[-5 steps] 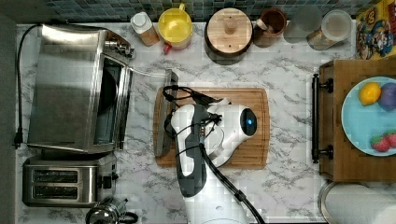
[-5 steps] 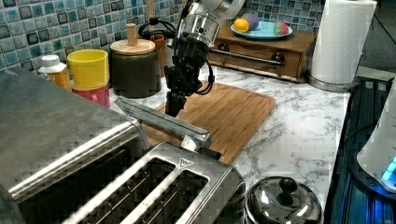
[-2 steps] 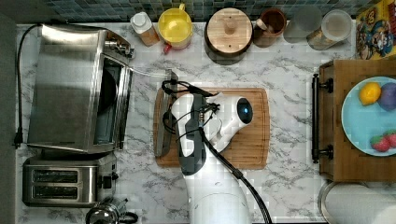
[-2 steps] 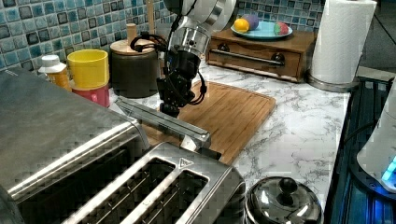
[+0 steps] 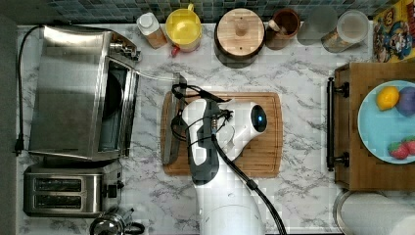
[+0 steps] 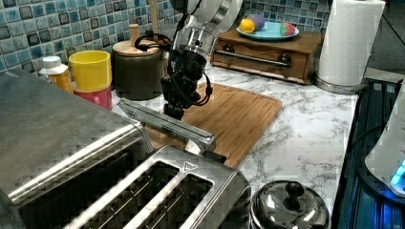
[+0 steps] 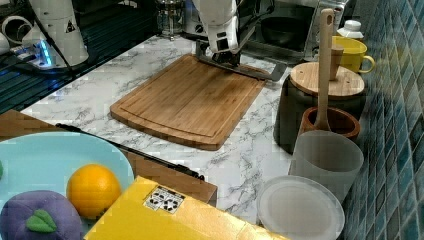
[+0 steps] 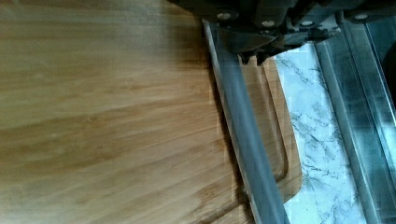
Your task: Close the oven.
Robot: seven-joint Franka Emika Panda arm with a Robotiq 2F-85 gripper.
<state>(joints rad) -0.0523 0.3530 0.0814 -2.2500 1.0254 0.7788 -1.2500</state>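
Moved in since a second ago: the black end effector point(image 6: 173, 110), then hovering upright above the cutting board, now lowered and tipped against the steel bar handle point(image 6: 165, 122) of the open door. Fingers at the bar — pinched nearly shut.

Large boxy brushed stainless-steel oven point(image 5: 73, 93) standing at the top view's left on the white marble table point(image 5: 303, 73), just behind a smaller two-slot steel toaster point(image 5: 68, 190). Glass drop-down door point(image 5: 151, 93) hanging open, flat and roughly level, its handle reaching over the near edge of the bamboo cutting board point(image 5: 254, 147). Dark cavity exposed.

Likely handling: rigid metal and glass on a bottom hinge, moderately heavy, swinging in a fixed arc — no give, so any push ought to follow that arc upward and toward the oven body. Smooth polished bar, probably slippery under a bare nudge; best hold near the middle of the handle, from underneath or pinched around it, to keep the door from twisting. Glass pane better left untouched. Oven body heavy enough, probably, not to slide.
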